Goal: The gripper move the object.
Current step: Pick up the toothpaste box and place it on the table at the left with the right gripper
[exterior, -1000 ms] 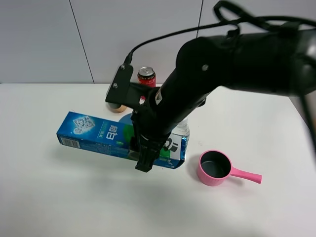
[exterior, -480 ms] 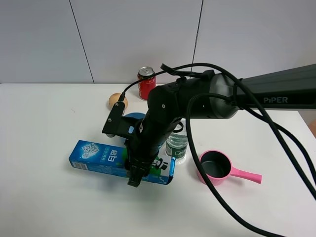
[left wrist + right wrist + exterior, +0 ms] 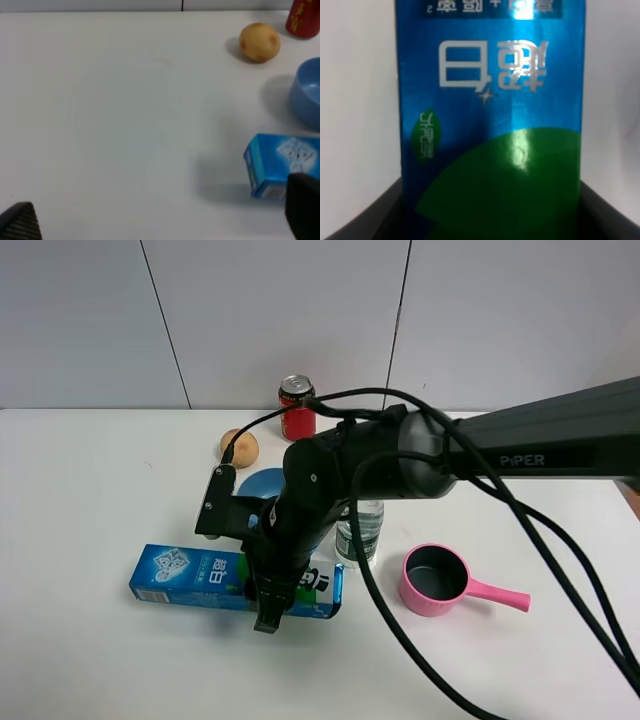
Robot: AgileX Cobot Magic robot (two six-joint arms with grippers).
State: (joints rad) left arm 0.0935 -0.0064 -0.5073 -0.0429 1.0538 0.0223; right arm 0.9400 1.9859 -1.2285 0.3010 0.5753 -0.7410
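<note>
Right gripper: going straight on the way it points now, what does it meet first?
The toothpaste box: the right gripper points down at it, a jaw on each side in the right wrist view. Beneath that lies the white table. How close the palm is, I cannot tell.

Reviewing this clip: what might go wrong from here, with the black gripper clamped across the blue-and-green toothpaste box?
1. The right gripper holds the long blue-and-green cardboard toothpaste box off-centre, nearer its green end, so the blue end may sag or twist if lifted.
2. The clear plastic water bottle stands just behind the box's green end, close to the arm; a swing could topple it.
</note>
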